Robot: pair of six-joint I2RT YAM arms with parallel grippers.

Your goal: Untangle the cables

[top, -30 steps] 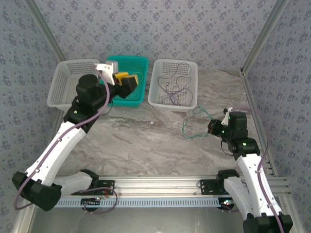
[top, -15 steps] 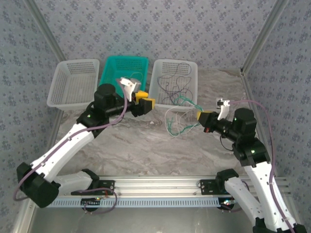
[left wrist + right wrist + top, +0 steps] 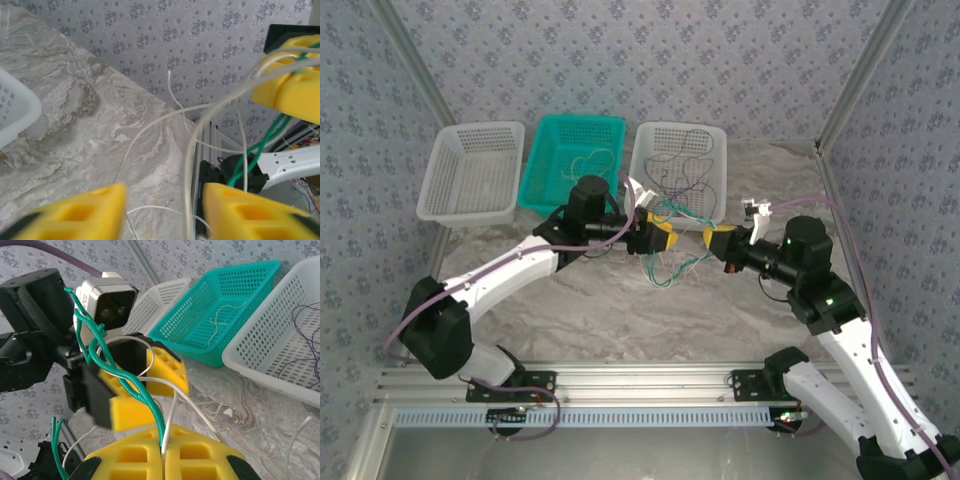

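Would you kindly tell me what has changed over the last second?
The left tool swung from above the teal basket right to the table's middle. The right tool, shut on the green and white cables, carried them left to meet it. That basket and the white baskets stayed put.

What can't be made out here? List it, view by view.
- Top: how the cables cross between the two arms; too thin, and both jaws cover part.
- Left wrist: where the white cable ends; cut off by the bottom edge.
- Right wrist: how the green cable sits on the left jaws; blurred.
- Top: how many dark wires lie in the right basket; too thin.
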